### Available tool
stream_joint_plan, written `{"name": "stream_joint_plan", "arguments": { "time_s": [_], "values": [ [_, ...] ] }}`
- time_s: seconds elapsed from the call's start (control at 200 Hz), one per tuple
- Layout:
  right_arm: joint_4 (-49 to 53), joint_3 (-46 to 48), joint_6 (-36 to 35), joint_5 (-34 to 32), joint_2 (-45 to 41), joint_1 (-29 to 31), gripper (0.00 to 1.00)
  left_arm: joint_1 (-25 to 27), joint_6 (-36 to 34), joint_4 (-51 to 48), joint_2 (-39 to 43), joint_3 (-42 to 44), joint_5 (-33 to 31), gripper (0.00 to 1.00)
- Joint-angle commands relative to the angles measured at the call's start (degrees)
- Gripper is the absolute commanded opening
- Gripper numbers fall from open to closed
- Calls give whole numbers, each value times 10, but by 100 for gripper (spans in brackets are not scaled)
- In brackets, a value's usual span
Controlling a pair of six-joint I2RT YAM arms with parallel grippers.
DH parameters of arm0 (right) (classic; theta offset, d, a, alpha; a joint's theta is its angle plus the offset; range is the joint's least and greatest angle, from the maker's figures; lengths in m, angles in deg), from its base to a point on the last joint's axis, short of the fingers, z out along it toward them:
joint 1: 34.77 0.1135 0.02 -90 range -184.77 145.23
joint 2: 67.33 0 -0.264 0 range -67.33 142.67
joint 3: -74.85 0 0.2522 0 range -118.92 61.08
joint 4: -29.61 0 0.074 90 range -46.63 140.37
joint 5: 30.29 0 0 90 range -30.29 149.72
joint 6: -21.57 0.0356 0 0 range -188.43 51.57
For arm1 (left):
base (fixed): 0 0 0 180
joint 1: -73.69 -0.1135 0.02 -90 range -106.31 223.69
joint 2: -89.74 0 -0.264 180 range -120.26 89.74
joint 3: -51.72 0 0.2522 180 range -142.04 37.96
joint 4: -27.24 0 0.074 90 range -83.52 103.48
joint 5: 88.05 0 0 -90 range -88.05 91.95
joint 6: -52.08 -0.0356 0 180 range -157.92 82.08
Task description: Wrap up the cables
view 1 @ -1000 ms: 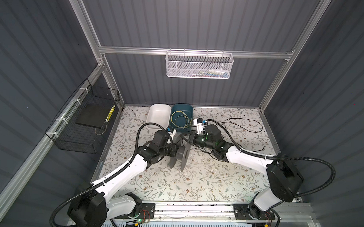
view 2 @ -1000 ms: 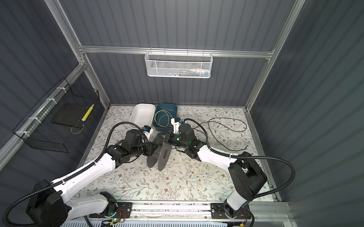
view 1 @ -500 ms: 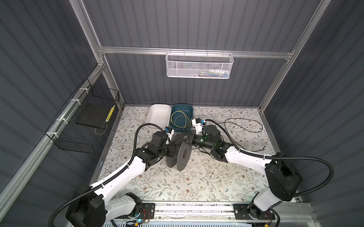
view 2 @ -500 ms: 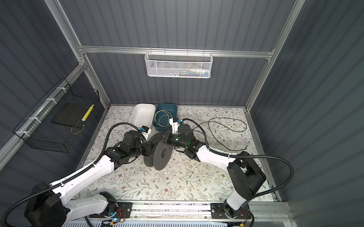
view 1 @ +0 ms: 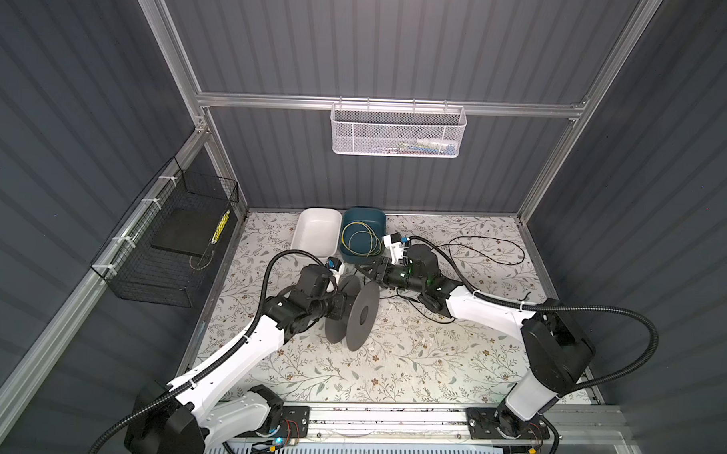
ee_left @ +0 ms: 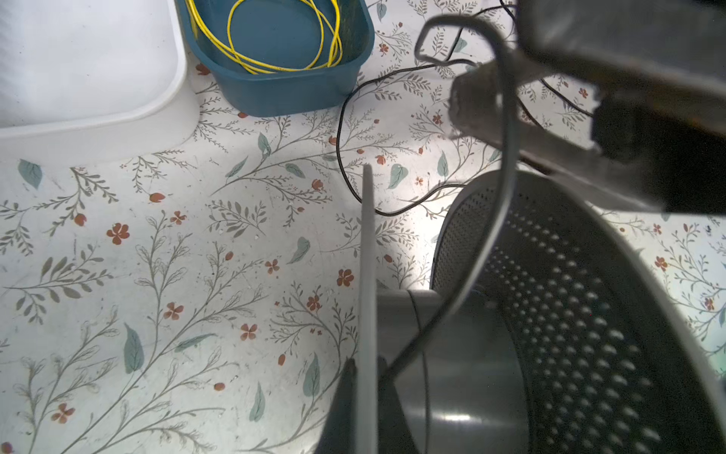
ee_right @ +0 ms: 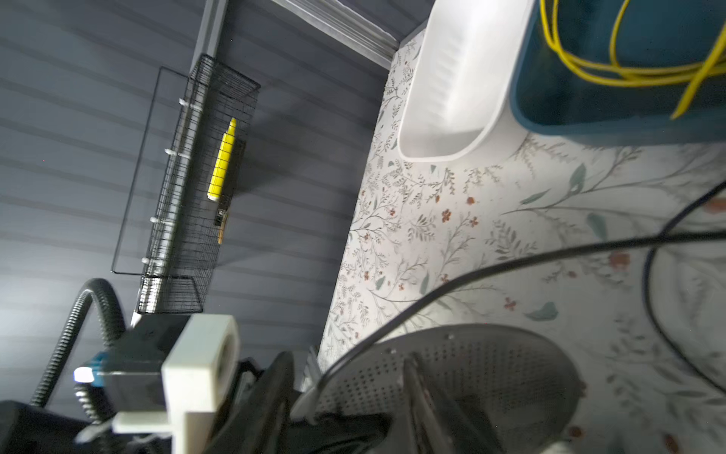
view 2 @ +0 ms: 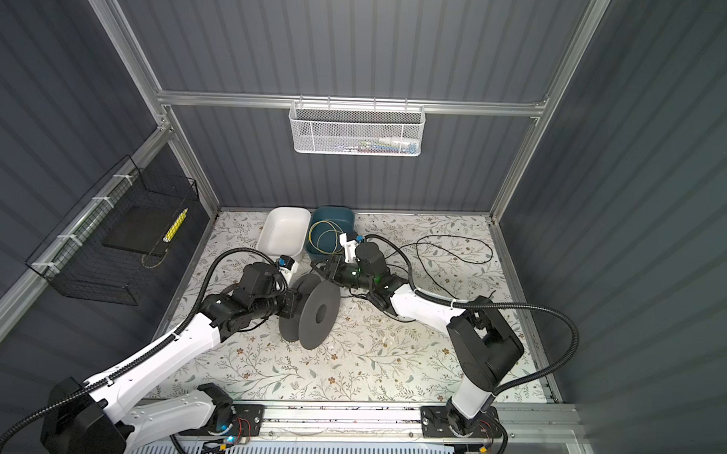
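A grey spool (view 1: 361,315) (view 2: 317,313) stands on edge mid-table. My left gripper (view 1: 342,306) (ee_left: 367,377) is shut on its near flange (ee_left: 367,255). One black cable (view 1: 490,240) (view 2: 453,239) lies in loose loops at the back right. It runs past my right gripper (view 1: 368,272) (ee_right: 345,401) down to the spool's hub (ee_left: 416,314). That gripper hovers open at the spool's upper rim, and the cable (ee_right: 510,263) passes loose by its fingers. The yellow cable (view 1: 361,240) (ee_left: 283,67) lies coiled in the blue bin (view 1: 364,211).
An empty white bin (view 1: 318,212) stands left of the blue one at the back. A black wire basket (view 1: 174,238) with a yellow marker hangs on the left wall. A white mesh basket (view 1: 398,131) hangs on the back wall.
The right gripper's jaws have opened. The spool has turned in the left gripper, so more of its round face shows now.
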Motion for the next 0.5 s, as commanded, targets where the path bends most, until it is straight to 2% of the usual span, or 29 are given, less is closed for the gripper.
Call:
{"name": "stream_joint_plan", "arguments": {
  "time_s": [0.0, 0.145, 0.385, 0.495],
  "values": [
    [6, 15, 3, -1, -13, -17, 59, 3, -35, -40, 2, -67, -3, 0],
    [4, 55, 19, -1, -49, -50, 66, 4, -63, -93, 1, -112, -44, 0],
    [-39, 185, 87, 2, -125, -129, 76, 4, -94, -144, 4, -181, -106, 0],
    [-41, 230, 111, -30, -151, -159, 90, 4, -105, -154, 6, -215, -117, 0]
  ]
}}
